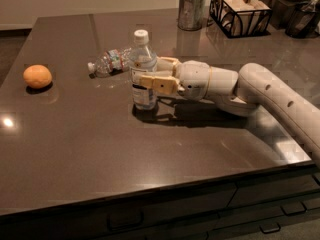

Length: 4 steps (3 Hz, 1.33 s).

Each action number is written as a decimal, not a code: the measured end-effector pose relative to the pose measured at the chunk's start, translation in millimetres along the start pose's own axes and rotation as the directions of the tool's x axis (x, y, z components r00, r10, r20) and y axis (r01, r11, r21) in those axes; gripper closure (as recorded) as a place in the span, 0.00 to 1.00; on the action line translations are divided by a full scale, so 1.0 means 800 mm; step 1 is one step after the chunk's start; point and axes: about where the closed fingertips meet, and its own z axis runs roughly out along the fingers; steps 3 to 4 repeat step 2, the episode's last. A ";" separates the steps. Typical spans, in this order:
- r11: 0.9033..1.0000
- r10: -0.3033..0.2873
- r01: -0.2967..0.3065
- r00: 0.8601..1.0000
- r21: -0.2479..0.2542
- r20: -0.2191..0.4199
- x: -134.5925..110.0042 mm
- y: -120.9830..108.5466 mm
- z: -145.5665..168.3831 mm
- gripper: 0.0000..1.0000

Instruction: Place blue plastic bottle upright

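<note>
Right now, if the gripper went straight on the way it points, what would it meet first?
The blue plastic bottle, upright on the table, which the gripper is open around. Beyond it the line seems to head toward the orange, though depth is unclear.

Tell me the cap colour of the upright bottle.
The cap is white, clearest in the camera view; the gripper is open around the blue plastic bottle at its middle.
</note>
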 end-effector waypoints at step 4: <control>1.000 0.000 0.000 1.000 -0.004 0.000 -0.001 0.001 0.003 0.00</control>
